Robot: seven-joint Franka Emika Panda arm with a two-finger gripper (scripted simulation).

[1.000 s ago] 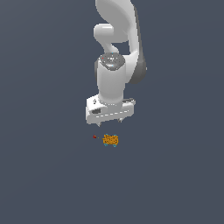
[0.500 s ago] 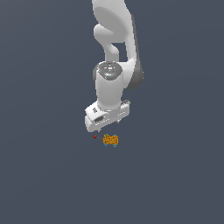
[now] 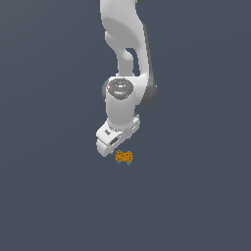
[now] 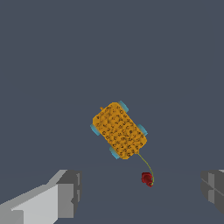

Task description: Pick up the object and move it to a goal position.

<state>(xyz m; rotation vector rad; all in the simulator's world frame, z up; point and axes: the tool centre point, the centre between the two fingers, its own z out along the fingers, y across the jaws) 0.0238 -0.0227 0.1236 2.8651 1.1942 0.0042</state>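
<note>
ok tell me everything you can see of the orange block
The orange block is a small, rounded oblong, orange with a dense dark speckle and cyan tabs at its edges. It lies flat on the dark grey floor, set diagonally in the wrist view. A thin curved line runs from one end to a tiny red dot. Nothing grips it: the gripper is open and its fingers are apart from it. In the exterior view it sits just beside the gripper.

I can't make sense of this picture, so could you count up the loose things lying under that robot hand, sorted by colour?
Orange: 1, the speckled block
Red: 1, the small dot
Total: 2
A thin cord seems to join them.
</note>
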